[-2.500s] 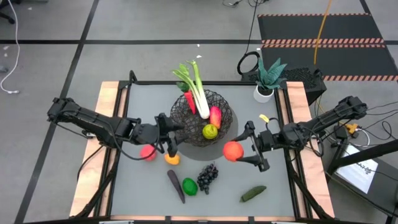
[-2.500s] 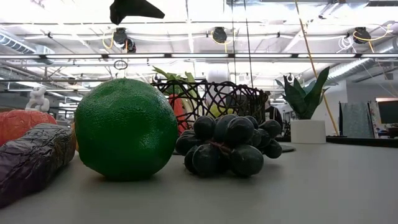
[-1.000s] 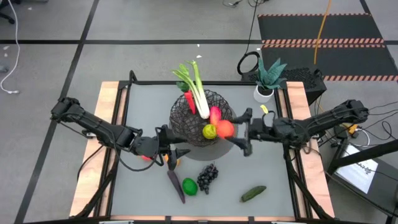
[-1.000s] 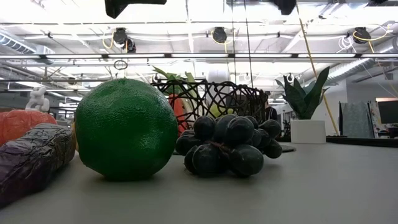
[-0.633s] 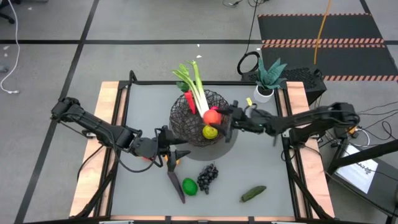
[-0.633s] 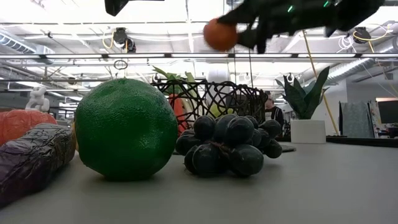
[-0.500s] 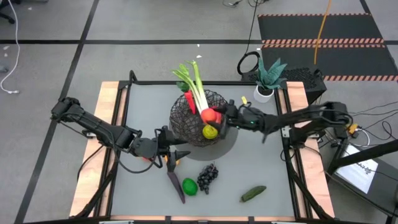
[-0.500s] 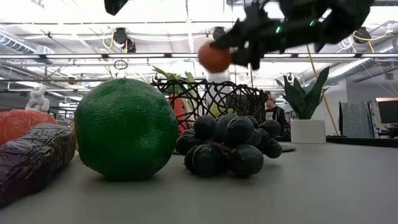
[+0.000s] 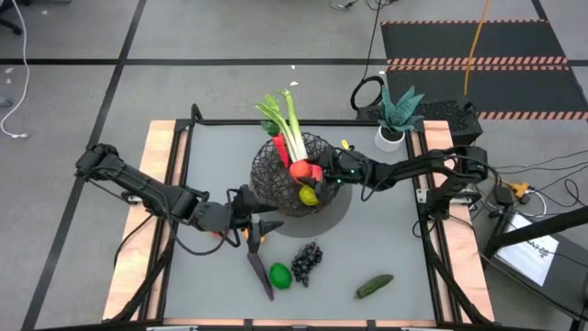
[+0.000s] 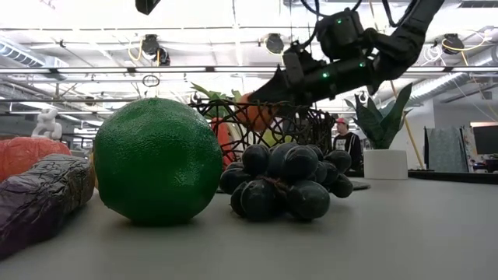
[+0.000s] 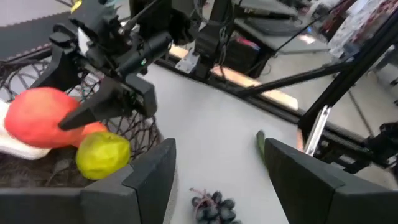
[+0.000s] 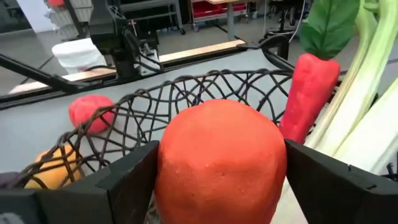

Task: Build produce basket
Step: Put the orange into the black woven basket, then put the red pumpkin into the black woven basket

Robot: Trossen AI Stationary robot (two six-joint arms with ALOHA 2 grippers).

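The black wire basket [image 9: 276, 179] stands mid-table and holds a leek [image 9: 292, 129], a carrot [image 9: 280, 149] and a yellow-green fruit [image 9: 310, 194]. My right gripper [image 9: 308, 170] reaches in over the basket's right rim, shut on an orange-red fruit [image 12: 217, 162]. My left gripper [image 9: 262, 225] hangs open just near-left of the basket, with nothing between its fingers [image 11: 149, 180]. Below it on the table lie an orange fruit [image 9: 254, 236] and a red fruit [image 9: 217, 232], which the left arm partly hides. My right gripper pinches the orange-red fruit by its two opposite sides [image 12: 166, 168] between its two fingers [image 12: 124, 180]. It comes almost level from the table's right, tipped slightly down. The fruit sits at the basket's rim height [image 10: 253, 113], above the yellow-green fruit; whether it rests on anything I cannot tell.
Near the front edge lie a purple eggplant [image 9: 260, 274], a green fruit [image 9: 279, 274], dark grapes [image 9: 306, 261] and a cucumber [image 9: 374, 286]. A potted plant [image 9: 395, 115] stands at the far right corner. Bare table lies right of the basket.
My right gripper has carried the orange-red fruit from beside the basket's near-right rim toward the table's left and far side, and down into the basket's mouth, tipping further down. It stays shut on the fruit.
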